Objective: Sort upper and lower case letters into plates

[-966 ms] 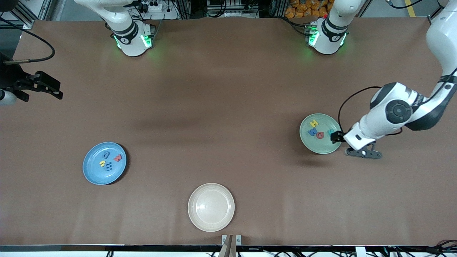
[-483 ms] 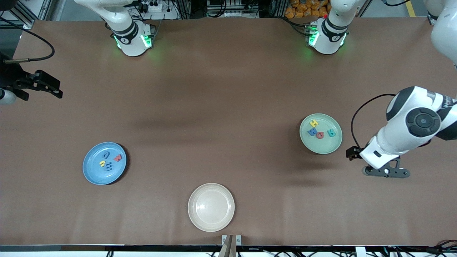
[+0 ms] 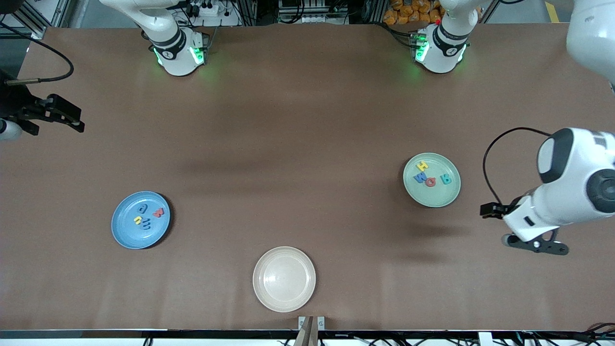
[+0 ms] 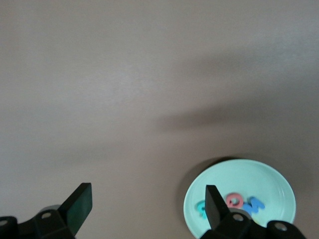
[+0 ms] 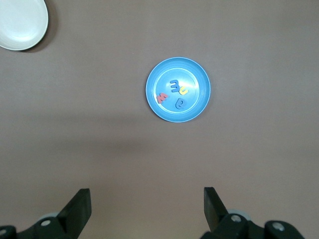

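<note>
The pale green plate [image 3: 435, 198] holds several upper case letters: a yellow H [image 3: 422, 166], a blue W [image 3: 419, 178], a red G [image 3: 430, 181] and a teal B [image 3: 446, 179]. Several lower case letters [image 3: 146, 216] lie in the blue plate [image 3: 129, 234]. My left gripper [image 3: 491, 210] hangs open and empty over bare table beside the green plate [image 4: 249, 174], toward the left arm's end. Its fingers [image 4: 79, 204] stand wide apart. My right gripper [image 3: 65, 117] waits open over the right arm's end of the table. In the right wrist view it [image 5: 147, 206] looks down on the blue plate [image 5: 193, 74].
A cream-beige plate [image 3: 284, 298] with nothing in it sits near the table's front edge, between the two others; it also shows as a pale plate [image 5: 22, 22] in the right wrist view. Both arms reach in from the table's two ends.
My left gripper has drawn away from the green plate's edge toward the left arm's end of the table, uncovering the teal B. The right arm has not moved.
</note>
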Controlling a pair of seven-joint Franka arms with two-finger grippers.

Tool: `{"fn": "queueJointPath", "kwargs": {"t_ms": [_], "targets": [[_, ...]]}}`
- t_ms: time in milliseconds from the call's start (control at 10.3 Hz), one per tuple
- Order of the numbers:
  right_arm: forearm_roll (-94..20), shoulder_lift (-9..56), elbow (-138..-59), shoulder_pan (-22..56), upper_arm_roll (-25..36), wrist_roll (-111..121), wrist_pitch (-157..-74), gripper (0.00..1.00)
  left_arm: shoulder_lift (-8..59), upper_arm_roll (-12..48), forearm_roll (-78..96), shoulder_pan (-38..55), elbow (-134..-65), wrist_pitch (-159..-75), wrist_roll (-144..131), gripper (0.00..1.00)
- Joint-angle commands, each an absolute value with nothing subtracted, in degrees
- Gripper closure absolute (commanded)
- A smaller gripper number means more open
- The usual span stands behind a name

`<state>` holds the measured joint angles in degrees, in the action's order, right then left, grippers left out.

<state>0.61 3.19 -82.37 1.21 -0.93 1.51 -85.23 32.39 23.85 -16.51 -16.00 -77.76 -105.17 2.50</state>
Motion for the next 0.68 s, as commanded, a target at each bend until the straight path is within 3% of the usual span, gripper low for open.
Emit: {"fn": "queueJointPath", "kwargs": {"t_ms": [0,387,580], "targets": [[0.1,2.5,-82.9,0.9,-1.2,1.1,-85.5,0.0,22.6,8.8,-6.4,-7.8,-79.5,-101.9,9.4,0.0],[0.1,2.5,-82.9,0.9,-1.2,1.1,-85.3,0.0,15.5,-0.1,-4.1,0.1,-79.6,-96.1,7.8,0.0],[0.1,2.4,-83.0,0.9,-1.2,1.1,-85.2,0.0,12.6,-0.3,-2.7,-0.5,-79.5,-96.1,7.6,0.0]]}}
